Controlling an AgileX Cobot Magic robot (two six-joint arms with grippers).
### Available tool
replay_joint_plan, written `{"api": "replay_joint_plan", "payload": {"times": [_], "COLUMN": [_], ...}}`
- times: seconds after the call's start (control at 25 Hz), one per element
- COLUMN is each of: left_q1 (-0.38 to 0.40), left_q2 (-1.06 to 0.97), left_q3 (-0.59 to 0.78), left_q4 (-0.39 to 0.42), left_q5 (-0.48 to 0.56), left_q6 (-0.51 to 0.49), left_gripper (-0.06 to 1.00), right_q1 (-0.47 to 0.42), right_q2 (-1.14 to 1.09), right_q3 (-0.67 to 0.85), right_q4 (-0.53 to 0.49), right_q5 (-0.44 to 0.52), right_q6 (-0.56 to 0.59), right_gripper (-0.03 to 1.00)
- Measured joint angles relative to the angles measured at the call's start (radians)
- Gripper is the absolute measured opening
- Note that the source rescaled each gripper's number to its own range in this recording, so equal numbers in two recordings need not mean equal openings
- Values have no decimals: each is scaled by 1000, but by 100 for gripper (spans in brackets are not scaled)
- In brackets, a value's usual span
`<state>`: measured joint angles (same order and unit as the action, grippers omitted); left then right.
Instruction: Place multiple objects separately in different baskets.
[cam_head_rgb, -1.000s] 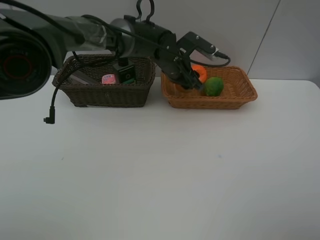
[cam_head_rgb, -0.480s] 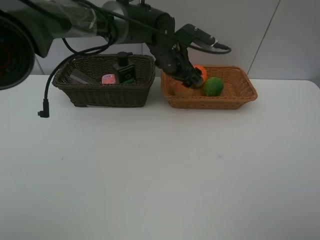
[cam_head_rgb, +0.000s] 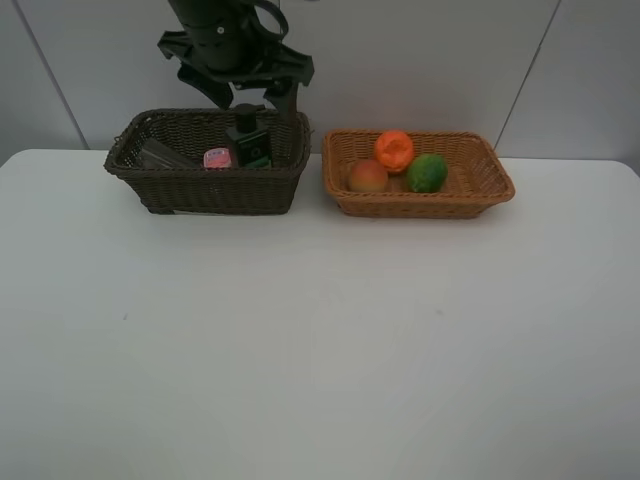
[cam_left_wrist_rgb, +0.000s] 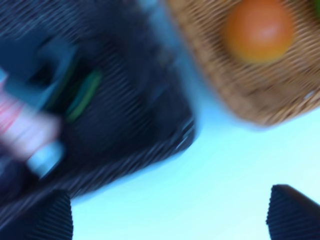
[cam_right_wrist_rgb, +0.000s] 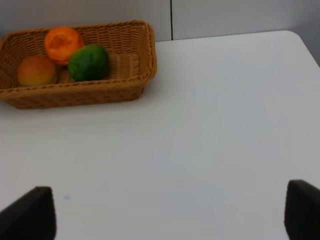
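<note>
The light tan basket (cam_head_rgb: 420, 205) holds the orange (cam_head_rgb: 394, 150), the green lime-like fruit (cam_head_rgb: 427, 172) and the peach-like fruit (cam_head_rgb: 368, 176). The dark brown basket (cam_head_rgb: 205, 190) holds the pink tube (cam_head_rgb: 217, 158), the dark bottle (cam_head_rgb: 248, 140) and the greyish cup (cam_head_rgb: 163, 155). My left gripper (cam_head_rgb: 250, 95) hangs open and empty above the dark basket's back right corner. Its blurred wrist view shows its fingertips (cam_left_wrist_rgb: 45, 215) wide apart, the dark basket (cam_left_wrist_rgb: 125, 115) and the peach-like fruit (cam_left_wrist_rgb: 259, 30). My right gripper (cam_right_wrist_rgb: 167, 215) is open over bare table, with the tan basket (cam_right_wrist_rgb: 145, 55) ahead of it.
The white table (cam_head_rgb: 320, 340) stretches in front of both baskets. A grey wall with a panel seam (cam_head_rgb: 525, 60) stands just behind them. The table's right edge (cam_right_wrist_rgb: 305, 47) shows in the right wrist view.
My left gripper opened and let go of the peach-like fruit in the tan basket. It then rose and swung left to above the dark basket.
</note>
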<state>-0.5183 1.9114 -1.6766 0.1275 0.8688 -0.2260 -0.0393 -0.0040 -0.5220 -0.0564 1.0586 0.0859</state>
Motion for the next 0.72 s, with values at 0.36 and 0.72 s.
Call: {"api": "replay_joint_plan", "payload": {"times": [0.36,0.72], "left_q1": [237,344], "left_q2": [-595,-1173], "left_q3": [571,888], "left_q4": [-16,-33], "left_q5": [-18,68], "left_q6": [54,153], "left_gripper": [100,100], "right_q1": [0,0], "right_q2": [0,0], "right_q3": [0,0], "right_q4": [0,0], "right_q5": [0,0], "right_q6": [0,0], "right_gripper": [98,98]}}
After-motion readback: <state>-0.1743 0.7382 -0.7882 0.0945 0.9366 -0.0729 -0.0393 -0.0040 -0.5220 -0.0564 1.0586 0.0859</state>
